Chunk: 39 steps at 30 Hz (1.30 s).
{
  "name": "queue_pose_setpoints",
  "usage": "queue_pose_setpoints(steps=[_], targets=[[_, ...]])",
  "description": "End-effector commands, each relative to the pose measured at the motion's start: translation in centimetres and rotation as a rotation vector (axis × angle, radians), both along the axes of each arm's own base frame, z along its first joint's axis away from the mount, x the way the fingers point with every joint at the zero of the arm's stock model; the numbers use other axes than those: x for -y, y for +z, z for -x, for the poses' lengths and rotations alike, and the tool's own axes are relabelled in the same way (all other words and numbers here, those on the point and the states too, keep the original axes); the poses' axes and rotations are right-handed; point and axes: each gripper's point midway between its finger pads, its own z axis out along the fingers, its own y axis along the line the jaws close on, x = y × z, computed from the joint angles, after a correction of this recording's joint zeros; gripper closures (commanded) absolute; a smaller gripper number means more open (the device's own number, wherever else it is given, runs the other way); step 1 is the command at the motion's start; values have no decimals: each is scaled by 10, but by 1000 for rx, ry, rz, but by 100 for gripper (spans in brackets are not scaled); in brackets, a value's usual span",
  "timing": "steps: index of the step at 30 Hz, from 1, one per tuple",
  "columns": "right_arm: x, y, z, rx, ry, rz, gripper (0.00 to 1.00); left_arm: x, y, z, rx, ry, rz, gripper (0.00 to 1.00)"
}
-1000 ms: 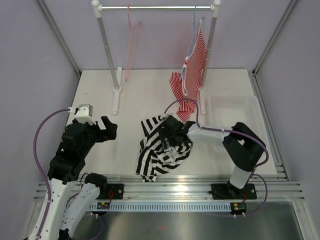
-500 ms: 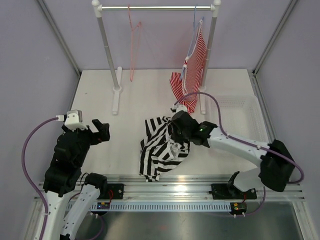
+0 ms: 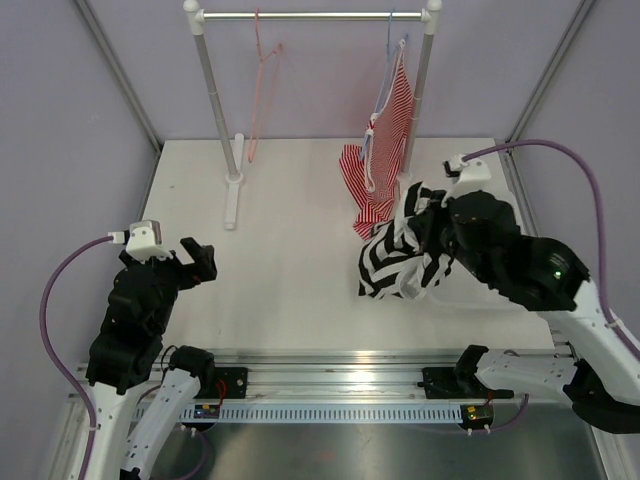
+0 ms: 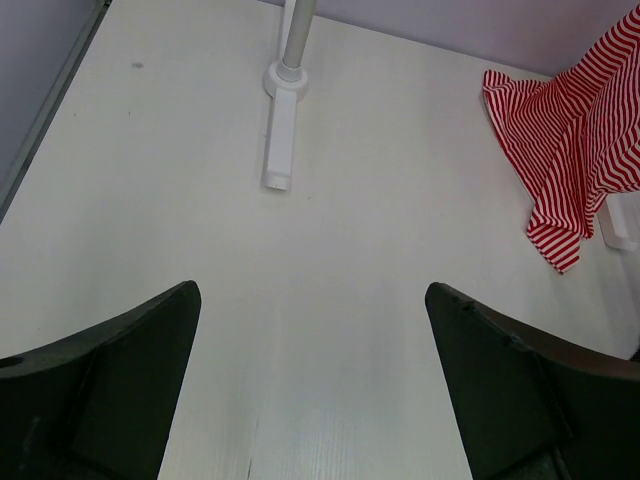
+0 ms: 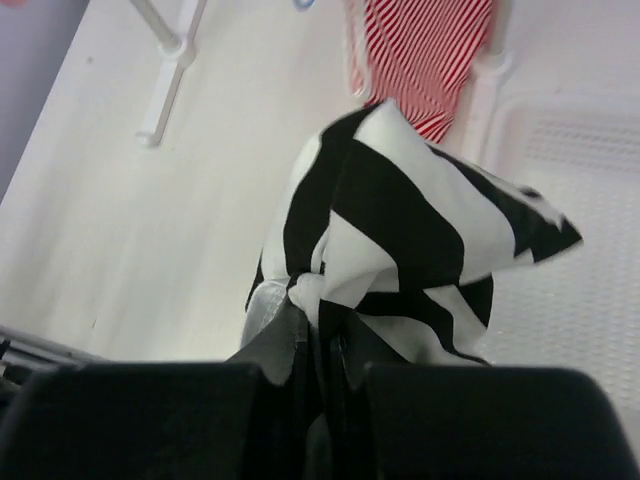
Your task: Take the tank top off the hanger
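Note:
The black-and-white striped tank top [image 3: 392, 264] hangs bunched from my right gripper [image 5: 326, 318], which is shut on a fold of it. In the right wrist view the tank top [image 5: 400, 215] hangs clear of the table, over the left edge of the white basket [image 5: 590, 150]. The pink hanger [image 3: 262, 92] hangs bare on the rail at the back left, far from both grippers. Over the table's left side my left gripper [image 3: 203, 262] stands open, and the left wrist view shows nothing but table between its two fingers, my left gripper [image 4: 310, 292].
A red-and-white striped top [image 3: 388, 120] hangs on a blue hanger at the rail's right end, its hem on the table [image 4: 560, 160]. The rack's left post [image 3: 216, 100] stands on a white foot [image 4: 283, 130]. Purple walls close in the sides.
My right gripper closed on the tank top at the table's middle and carried it up and right to the basket's edge. My left arm drew back a little.

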Motion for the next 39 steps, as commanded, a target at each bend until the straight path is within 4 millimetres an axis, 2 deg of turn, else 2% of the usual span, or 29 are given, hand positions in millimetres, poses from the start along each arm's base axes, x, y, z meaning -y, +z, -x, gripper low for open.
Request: queue_pose_setpoints(steps=[1, 5, 6, 7, 9, 12, 13, 15, 16, 17, 18, 19, 20, 21, 22, 23, 24, 29, 30, 33, 34, 35, 36, 38, 39], targets=[[51, 54, 6, 102, -128, 50, 100, -5, 10, -5, 42, 35, 7, 1], [100, 83, 5, 175, -323, 122, 100, -4, 8, -4, 34, 30, 8, 1], [122, 85, 5, 190, -429, 189, 100, -5, 9, -4, 37, 35, 8, 1], [132, 92, 6, 206, -485, 180, 100, -5, 9, -4, 40, 35, 7, 1], [149, 94, 9, 227, -565, 214, 100, -3, 8, -5, 34, 21, 8, 1], [146, 77, 9, 208, -565, 190, 100, -4, 9, -3, 38, 30, 12, 1], [144, 62, 6, 189, -572, 222, 100, -5, 8, -3, 37, 36, 11, 1], [143, 51, 1, 184, -592, 214, 100, -5, 9, -4, 42, 35, 9, 1], [152, 31, -7, 140, -620, 291, 100, -4, 8, -5, 37, 31, 9, 1], [147, 29, -20, 137, -618, 247, 100, -2, 8, -5, 34, 20, 11, 1], [143, 17, -29, 92, -578, 224, 100, -1, 6, -6, 24, 14, 8, 1], [166, 3, -37, 52, -652, 262, 100, 0, 6, -7, 21, 9, 8, 1], [172, 5, -48, 64, -676, 231, 100, 0, 5, -7, 20, 11, 8, 1], [165, -5, -59, 24, -620, 200, 100, 0, 5, -7, 18, 13, 8, 1], [170, -8, -67, 9, -613, 204, 100, 0, 5, -8, 15, 12, 6, 1], [186, -10, -77, -4, -658, 196, 100, 0, 5, -8, 15, 11, 6, 1], [182, -26, -93, -64, -625, 204, 100, 1, 5, -8, 16, 5, 8, 1], [198, -30, -121, -79, -671, 205, 100, -1, 7, -6, 29, 12, 10, 1], [197, -40, -125, -106, -649, 203, 100, -1, 8, -6, 33, 12, 11, 1], [204, -80, -133, -214, -664, 224, 100, 1, 9, -5, 38, 3, 13, 1], [200, -103, -130, -263, -661, 213, 100, 1, 9, -5, 38, 3, 13, 1], [196, -112, -133, -267, -659, 188, 100, 1, 9, -5, 38, 3, 13, 1], [190, -136, -127, -312, -640, 168, 100, 1, 9, -5, 38, 3, 13, 1], [182, -155, -129, -333, -632, 114, 100, 0, 9, -5, 39, 4, 13, 1], [181, -175, -125, -377, -630, 121, 100, 0, 9, -5, 37, 6, 12, 1]])
